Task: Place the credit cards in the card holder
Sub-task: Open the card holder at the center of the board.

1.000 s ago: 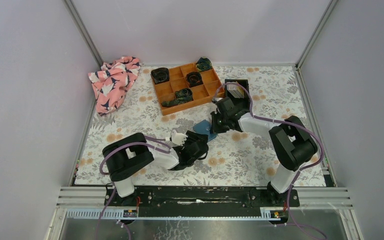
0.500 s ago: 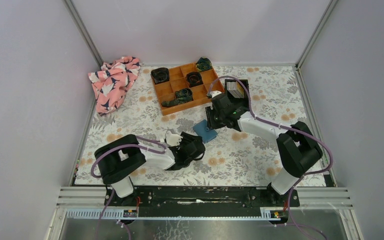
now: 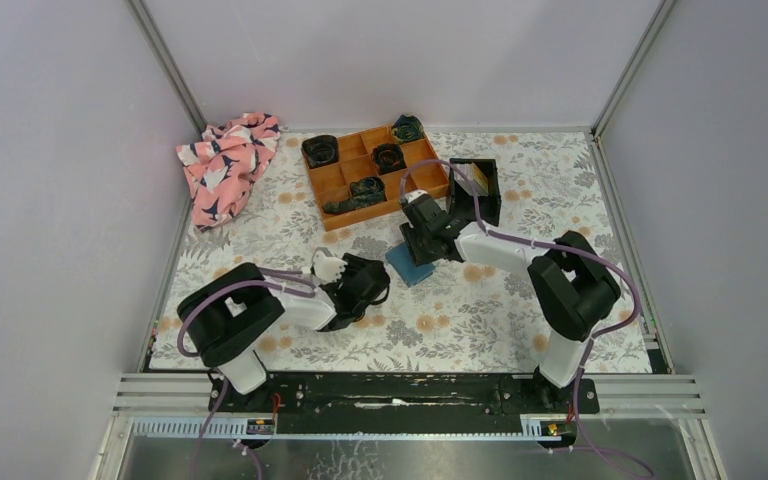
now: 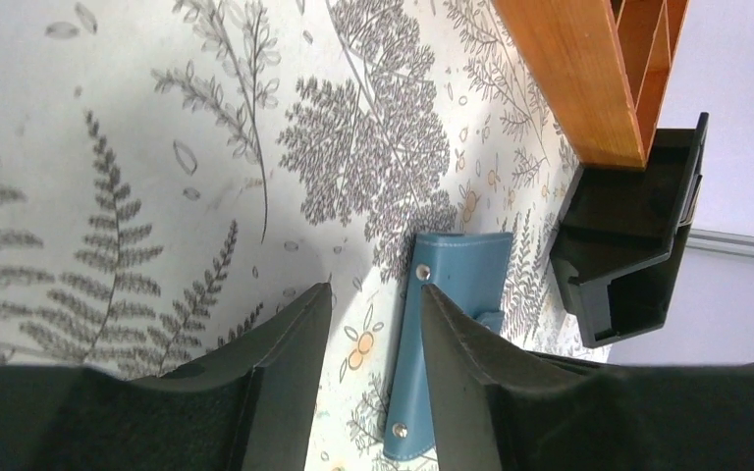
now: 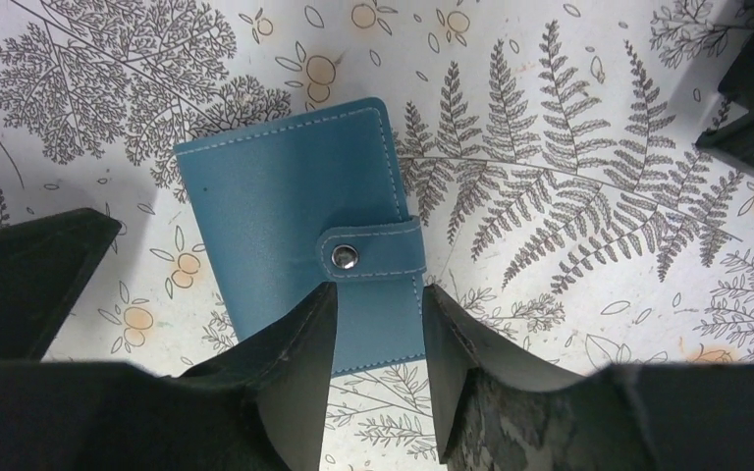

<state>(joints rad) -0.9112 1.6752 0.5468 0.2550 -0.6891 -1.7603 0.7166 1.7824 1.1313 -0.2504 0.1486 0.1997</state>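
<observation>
A surface (image 3: 290,232) covered in a pale fern-and-flower print sits inside plain grey walls (image 3: 380,50). A crumpled pink patterned cloth (image 3: 226,165) lies far off to the left of both arms. An orange wooden compartment tray (image 3: 418,160) lies ahead of them, with a small black square bin (image 3: 488,203) just to its right.

The left end effector (image 4: 375,289) hangs low over the print with its fingers parted and nothing between them. The teal-blue leather card holder (image 5: 285,216) lies to the right of it, slightly ahead. The right end effector (image 5: 375,294) is directly above that holder (folded shut, its strap snapped). Its fingers are apart and straddle the strap end. Whether they touch the leather cannot be told.

The pale credit cards (image 3: 471,179) stand in the bin beyond the right end effector, too small to make out well. The right fingers hide part of the holder's near edge, and in the left wrist view the left fingers cut off part of it.
</observation>
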